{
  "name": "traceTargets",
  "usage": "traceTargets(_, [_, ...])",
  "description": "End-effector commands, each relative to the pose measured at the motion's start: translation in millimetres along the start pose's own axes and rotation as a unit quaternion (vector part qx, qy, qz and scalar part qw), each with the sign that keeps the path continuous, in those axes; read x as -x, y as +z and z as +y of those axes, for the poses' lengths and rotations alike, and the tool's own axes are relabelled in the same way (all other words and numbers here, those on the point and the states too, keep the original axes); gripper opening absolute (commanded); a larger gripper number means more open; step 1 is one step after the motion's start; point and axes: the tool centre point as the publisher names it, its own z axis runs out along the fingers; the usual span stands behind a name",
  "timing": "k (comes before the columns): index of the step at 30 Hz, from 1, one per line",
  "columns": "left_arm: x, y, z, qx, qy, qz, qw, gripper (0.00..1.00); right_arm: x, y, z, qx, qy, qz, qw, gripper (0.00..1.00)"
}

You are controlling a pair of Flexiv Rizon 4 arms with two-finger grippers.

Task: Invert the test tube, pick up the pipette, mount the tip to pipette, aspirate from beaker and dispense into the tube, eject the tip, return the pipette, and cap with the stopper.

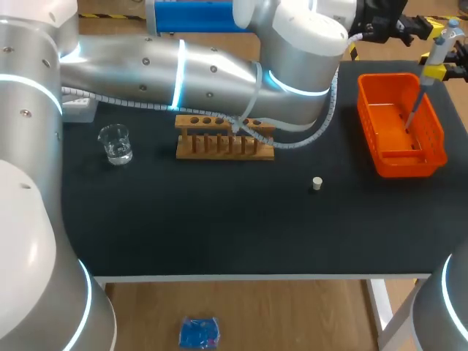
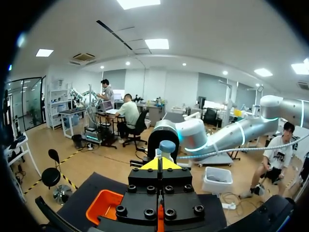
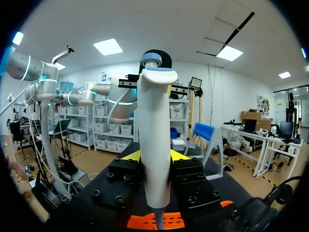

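My right gripper (image 3: 154,155) is gripping the pipette (image 1: 436,45) upright over the orange basket (image 1: 398,165). I'm reading this as tip ejection. The next move is calling for an ejector press with the tip above the basket.

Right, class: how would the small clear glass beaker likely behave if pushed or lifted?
The small clear glass beaker looks thin-walled, so probably fragile and slippery. It holds a little clear liquid, so a sharp push may slosh it. Its squat, upright shape suggests sliding on the black table rather than tipping.
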Motion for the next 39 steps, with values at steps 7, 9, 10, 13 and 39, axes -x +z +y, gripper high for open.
traceTargets(7, [-3.0,11.4,22.1,-0.011,-0.003,-0.004,1.000,0.00,4.0,0.0,8.7,0.000,0.000,0.004,1.000,0.00])
traceTargets(9, [-2.6,12.2,23.5,-0.012,-0.004,-0.004,1.000,0.00,4.0,0.0,8.7,0.000,0.000,0.004,1.000,0.00])
traceTargets(10, [-2.4,12.7,24.2,-0.012,-0.004,-0.004,1.000,0.00,4.0,0.0,8.7,0.000,0.000,0.004,1.000,0.00])
traceTargets(13, [-2.0,13.2,24.9,-0.013,-0.005,-0.003,1.000,0.00,4.0,0.0,8.7,0.000,0.000,0.004,1.000,0.00])
traceTargets(39, [3.3,-29.1,-34.8,0.009,0.023,-0.020,0.999,1.00,4.0,0.0,8.7,0.000,0.000,0.004,1.000,0.00])
